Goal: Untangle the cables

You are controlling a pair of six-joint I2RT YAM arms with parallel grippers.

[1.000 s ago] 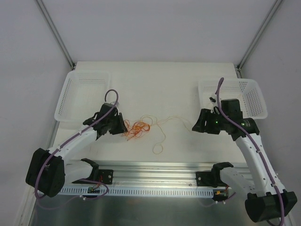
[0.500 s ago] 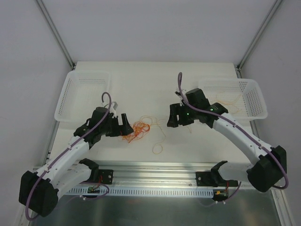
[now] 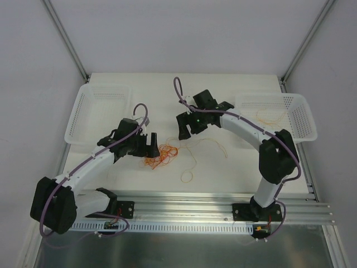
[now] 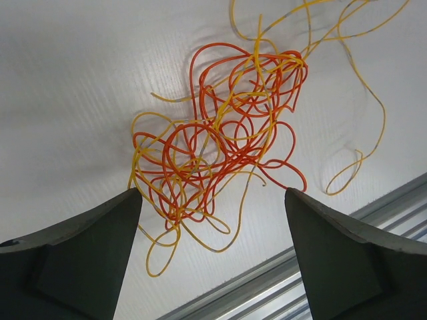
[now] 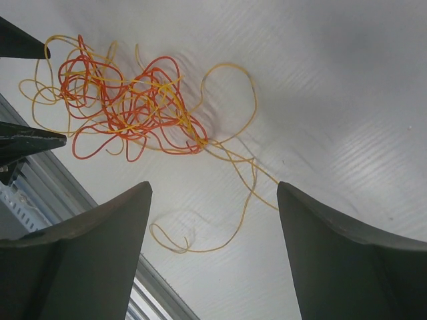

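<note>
Cables (image 3: pixel 162 154) (image 4: pixel 220 143) (image 5: pixel 130 100) are lying as a small knot of red-orange and paler yellow-orange loops on the white table (image 3: pixel 167 95), near its front middle, with the red strands bunching in the core and the yellow ones threading through and spilling out. One long yellow strand is trailing away to the right across the table, and a loose yellow loop (image 3: pixel 187 176) is sitting apart, nearer the metal rail (image 3: pixel 184 204) at the front edge. The left gripper (image 3: pixel 149 145) (image 4: pixel 212 197) is hovering just beside the knot on its left, jaws spread wide and holding nothing, the tangle showing on the table between its fingers. The right gripper (image 3: pixel 187 127) (image 5: pixel 213 187) is hanging above and behind the knot, its jaws also standing apart and gripping nothing. Further out, a white mesh basket (image 3: pixel 83 106) is standing at the left side of the table, and a second basket (image 3: pixel 301 111) at the right is holding a thin yellow strand (image 3: pixel 268 118).
</note>
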